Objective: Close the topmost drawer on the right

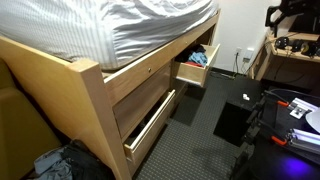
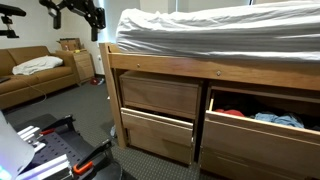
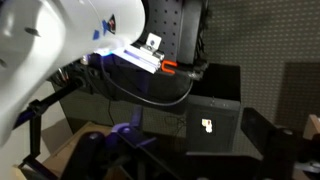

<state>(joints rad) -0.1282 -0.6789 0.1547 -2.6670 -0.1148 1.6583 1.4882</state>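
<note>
The topmost right drawer under the wooden bed stands pulled out, with red and blue clothes inside. In an exterior view it is the far drawer, sticking out over the dark carpet. My gripper hangs high in the air, far from the bed and well off to the side of the drawer; it also shows at the top corner in an exterior view. In the wrist view its dark fingers stand apart with nothing between them, pointing mostly down toward the floor.
On the left side of the bed the upper drawer is closed and the lower drawer is slightly out. A sofa stands at the back. The robot's black base and stand sit on the carpet beside the bed.
</note>
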